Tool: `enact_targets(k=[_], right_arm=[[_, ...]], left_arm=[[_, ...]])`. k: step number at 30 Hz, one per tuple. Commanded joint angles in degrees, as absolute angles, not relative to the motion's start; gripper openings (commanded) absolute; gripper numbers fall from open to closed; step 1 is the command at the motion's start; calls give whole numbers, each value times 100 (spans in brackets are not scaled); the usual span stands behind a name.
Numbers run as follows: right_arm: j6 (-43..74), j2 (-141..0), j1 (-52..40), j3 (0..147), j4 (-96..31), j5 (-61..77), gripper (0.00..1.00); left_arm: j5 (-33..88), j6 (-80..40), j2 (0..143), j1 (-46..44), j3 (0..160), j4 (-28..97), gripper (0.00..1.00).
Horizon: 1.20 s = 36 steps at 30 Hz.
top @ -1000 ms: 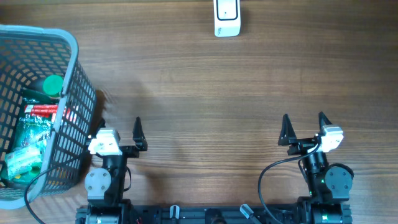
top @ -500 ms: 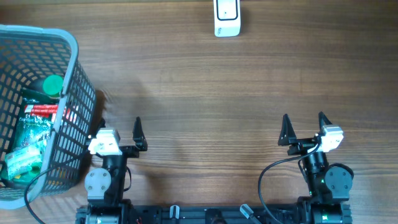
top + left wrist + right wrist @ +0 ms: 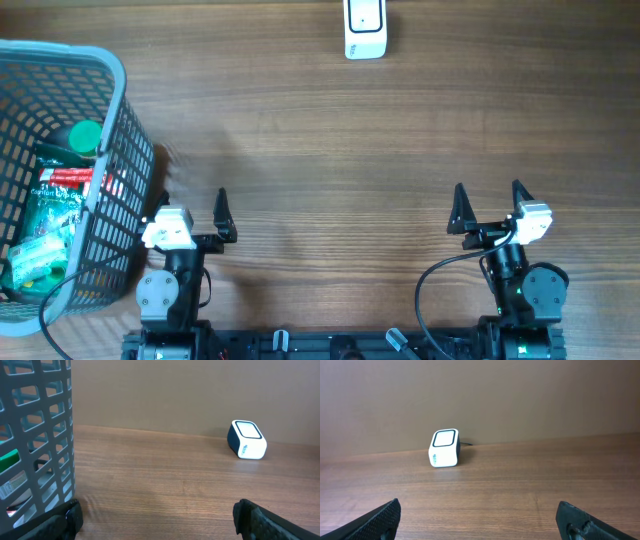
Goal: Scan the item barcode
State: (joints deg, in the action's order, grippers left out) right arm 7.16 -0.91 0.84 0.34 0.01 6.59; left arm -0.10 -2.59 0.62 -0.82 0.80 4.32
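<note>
— How do the left fingers [image 3: 221, 212] stand?
— Wide apart, holding nothing and touching nothing. They sit at the near edge of the desk [image 3: 330, 150], with one of them close against the wall of the gray basket [image 3: 122, 170].
— And the right fingers [image 3: 459, 212]?
— Spread just as wide and empty, high over the bare wood on the other side of the desk.
— Where are the goods?
— Inside the basket, on the far left. A green packet [image 3: 48, 215] lies there with a green-capped bottle [image 3: 85, 135] above it, and something with red print sits between them, too screened by the mesh to name. All of it is behind the basket wall, just beside the left fingers and well apart from the right ones.
— The scanner [image 3: 365, 28]?
— A small white box at the far edge of the desk, roughly between the two arms and well apart from both pairs of fingers.
</note>
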Motion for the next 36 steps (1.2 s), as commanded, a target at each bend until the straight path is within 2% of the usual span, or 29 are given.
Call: enact_targets(k=[1, 7, 11, 15, 20, 23, 25, 27, 29, 31, 34, 36], right_arm=[[607, -130, 56, 30, 40, 727, 100], [607, -130, 56, 30, 40, 727, 100], [607, -130, 56, 30, 40, 727, 100], [607, -130, 56, 30, 40, 727, 100], [607, -130, 56, 30, 40, 727, 100], [607, -130, 56, 30, 40, 727, 100], [607, -130, 56, 30, 40, 727, 100], [609, -130, 56, 30, 40, 727, 100], [604, -130, 56, 30, 40, 727, 100], [607, -130, 56, 30, 40, 727, 100], [609, -130, 56, 30, 40, 727, 100], [607, -130, 56, 30, 40, 727, 100]], left_arm=[[38, -174, 38, -113, 34, 427, 100], [491, -196, 38, -113, 34, 403, 100], [2370, -213, 38, -113, 89, -246, 100], [2421, -816, 86, -113, 908, -128, 100], [1898, -823, 1765, -113, 3479, 1328, 100], [1135, -937, 3616, -113, 5878, 3109, 100], [1243, -950, 4792, -113, 7369, 4451, 100], [1409, -947, 5489, -113, 8044, 5610, 100], [1885, -947, 5931, -113, 8068, 5749, 100], [1769, -1177, 6285, -93, 8084, 5564, 100], [810, -2261, 6687, 67, 8589, 5675, 100], [69, -2775, 7091, 309, 9596, 6283, 100]])
